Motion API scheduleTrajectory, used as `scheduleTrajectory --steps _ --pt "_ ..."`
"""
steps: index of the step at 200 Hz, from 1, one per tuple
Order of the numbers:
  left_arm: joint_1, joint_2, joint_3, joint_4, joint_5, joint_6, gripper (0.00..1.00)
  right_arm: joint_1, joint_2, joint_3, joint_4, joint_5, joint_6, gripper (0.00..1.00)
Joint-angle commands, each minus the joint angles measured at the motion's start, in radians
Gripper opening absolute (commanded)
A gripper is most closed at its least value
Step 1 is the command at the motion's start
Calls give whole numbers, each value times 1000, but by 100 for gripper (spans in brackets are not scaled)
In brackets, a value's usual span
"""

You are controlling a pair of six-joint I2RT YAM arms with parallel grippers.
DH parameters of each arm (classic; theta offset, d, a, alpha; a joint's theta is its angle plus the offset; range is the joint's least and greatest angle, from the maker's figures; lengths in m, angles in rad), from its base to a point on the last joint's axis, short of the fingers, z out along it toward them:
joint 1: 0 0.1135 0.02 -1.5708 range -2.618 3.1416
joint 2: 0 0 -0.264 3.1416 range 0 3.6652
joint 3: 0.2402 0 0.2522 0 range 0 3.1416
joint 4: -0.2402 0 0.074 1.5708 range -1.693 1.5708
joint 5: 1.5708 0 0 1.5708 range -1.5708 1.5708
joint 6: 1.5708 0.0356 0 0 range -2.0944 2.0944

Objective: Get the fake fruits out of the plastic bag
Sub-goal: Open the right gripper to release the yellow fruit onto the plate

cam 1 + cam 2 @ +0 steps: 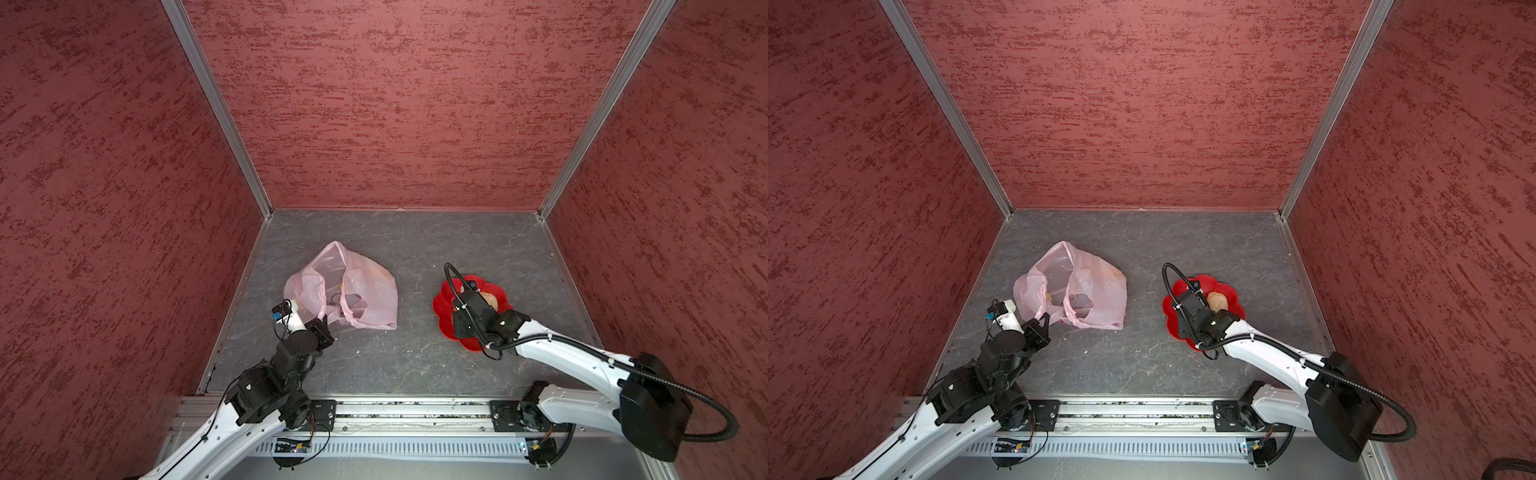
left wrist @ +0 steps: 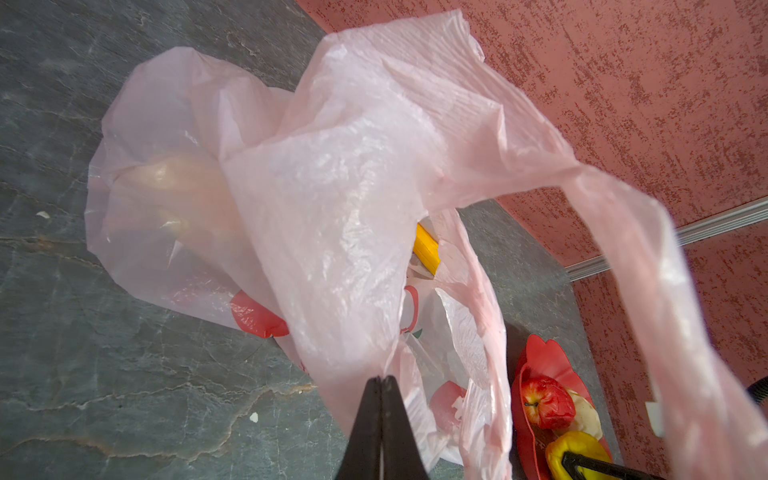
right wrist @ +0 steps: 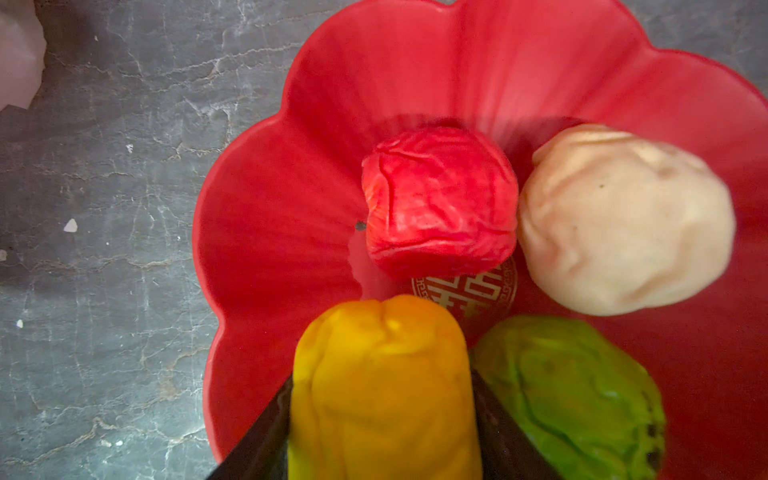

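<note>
Fake fruits are mostly out of the plastic bag (image 1: 361, 291). 3 of them, the red fruit (image 3: 440, 203), a beige fruit (image 3: 623, 220) and the green fruit (image 3: 569, 395), lie close together in the red flower-shaped plate (image 3: 282, 216). In both top views the plate sits well to the right of the bag. A 4th, the yellow fruit (image 3: 382, 353), is clamped between the jaws of the right gripper (image 3: 382, 384), low over the plate beside the green fruit. Whether it touches the plate I cannot tell, so I judge it as being set down and not yet let go.

The bag lies crumpled on the grey table (image 1: 415, 353), left of centre, with its handles and mouth towards the robot. The left gripper (image 2: 380, 380) is clenched on the thin film at the bag's rim and holds the mouth up and open. Through that opening the left wrist view shows part of the yellow banana (image 2: 428, 249). Deeper in, a pale rounded shape shows through the film, probably the 2nd beige fruit (image 2: 174, 183).

By my reckoning 3 fruits are delivered, 1 is about to be, and at least 2 are left to fetch. The bag's folds hide the rest of its inside, so I cannot rule out more.
</note>
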Motion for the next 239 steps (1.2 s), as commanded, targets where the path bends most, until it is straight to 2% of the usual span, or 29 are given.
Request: scheduleTrajectory --steps 1,108,160,199,239 --pt "3 -7 -12 8 5 2 0 -6 3 -11 32 -9 29 54" --pt "4 -26 -14 5 10 6 0 -7 48 -35 45 6 38 64" --pt "4 -27 -10 -1 11 8 0 -6 59 -23 35 23 32 73" --pt "4 -32 -4 -8 10 9 0 -7 39 13 2 31 12 80" --pt "4 -65 36 -93 3 1 0 -6 20 123 -87 42 -41 81"
